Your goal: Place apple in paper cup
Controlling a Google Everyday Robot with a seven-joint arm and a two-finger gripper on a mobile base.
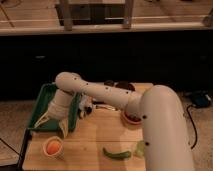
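Note:
A white paper cup (53,148) stands near the front left corner of the wooden table (95,135). A round orange-red apple (53,146) sits inside it. My gripper (52,128) hangs just above and slightly behind the cup, pointing down, in front of the green tray. Its two pale fingers (64,128) are spread apart and hold nothing. The white arm (110,95) reaches in from the lower right across the table.
A green tray (44,95) lies at the table's left side, partly hidden by the wrist. A green vegetable (116,154) lies at the front middle. A red bowl (131,119) sits under the arm. Dark objects (122,85) stand at the far edge.

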